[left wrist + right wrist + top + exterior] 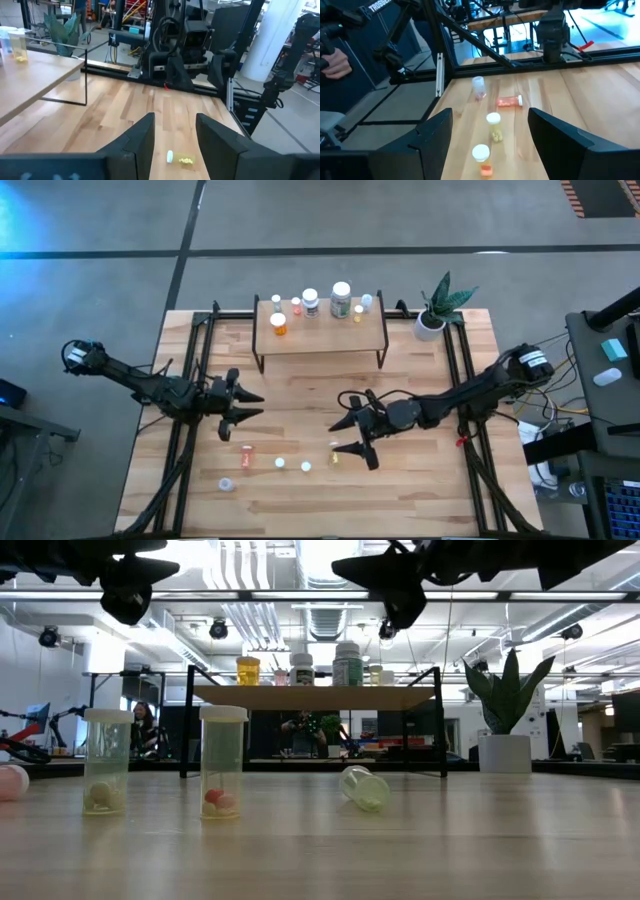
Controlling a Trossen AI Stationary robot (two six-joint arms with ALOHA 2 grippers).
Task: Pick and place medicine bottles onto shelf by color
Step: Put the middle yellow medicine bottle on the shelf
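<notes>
Wooden planks make up the table (400, 490), and at its far side stands the shelf (320, 330), a low light-wood board on thin black legs. On the shelf sit several medicine bottles: an orange bottle (279, 324) near its left end, a white-capped bottle (310, 302) toward the middle and a larger green-labelled bottle (341, 300) beside it, with smaller ones around them. A potted plant (436, 310) stands on the table just right of the shelf.

More bottles remain on the near part of the table. A pink bottle (246, 450) lies on its side, a pale bottle (227, 485) stands nearer the front edge, two clear capped bottles (280, 464) stand upright in a row, and a small yellow bottle (334, 457) lies at the right end of that row, just beside the right gripper.

Both arms hang above the tabletop, between the shelf and the loose bottles. The left gripper (248, 405) is over the left half of the table with its fingers spread and nothing between them; its wrist view shows the yellow bottle lying on the wood beyond the gap. The right gripper (352, 437) is near the middle with its fingers partly open, also empty, pointing toward the row of loose bottles
</notes>
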